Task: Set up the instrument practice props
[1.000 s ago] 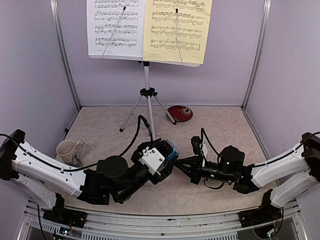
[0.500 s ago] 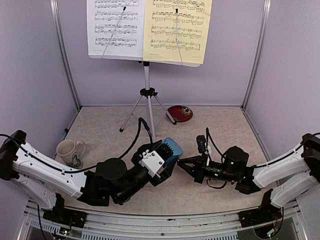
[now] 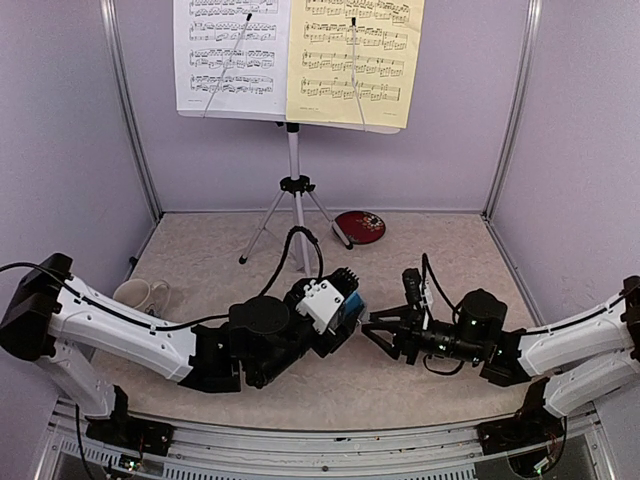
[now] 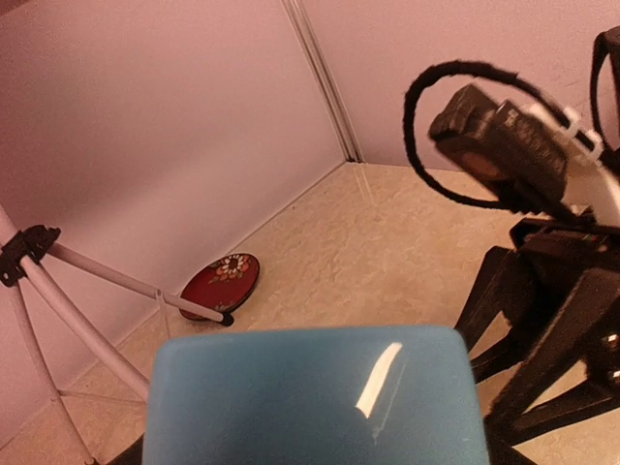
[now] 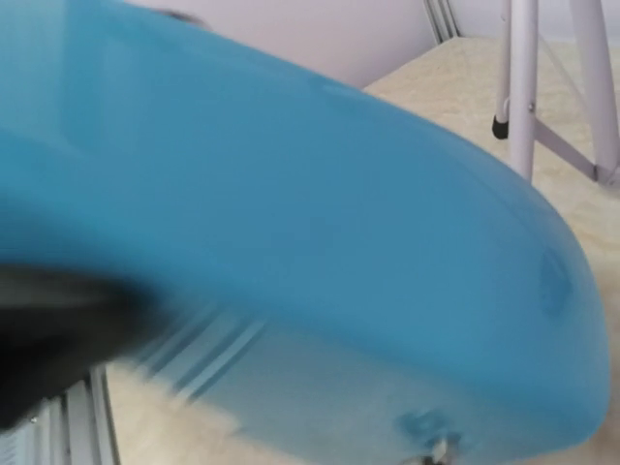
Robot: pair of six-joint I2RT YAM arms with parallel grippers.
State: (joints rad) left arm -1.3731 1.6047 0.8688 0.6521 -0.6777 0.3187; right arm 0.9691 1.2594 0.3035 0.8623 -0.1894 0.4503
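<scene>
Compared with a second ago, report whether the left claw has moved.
Yes. In the top view the left claw, holding the blue metronome, has shifted right, away from the mug by the left wall.

I counted one music stand (image 3: 293,180), two music sheets, namely one white sheet (image 3: 232,55) and one yellow sheet (image 3: 355,60), plus one blue metronome (image 3: 351,303), one mug (image 3: 138,295) and one red plate (image 3: 360,226).

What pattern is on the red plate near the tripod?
A pale floral motif in the middle of the red plate, clearest in the left wrist view.
</scene>
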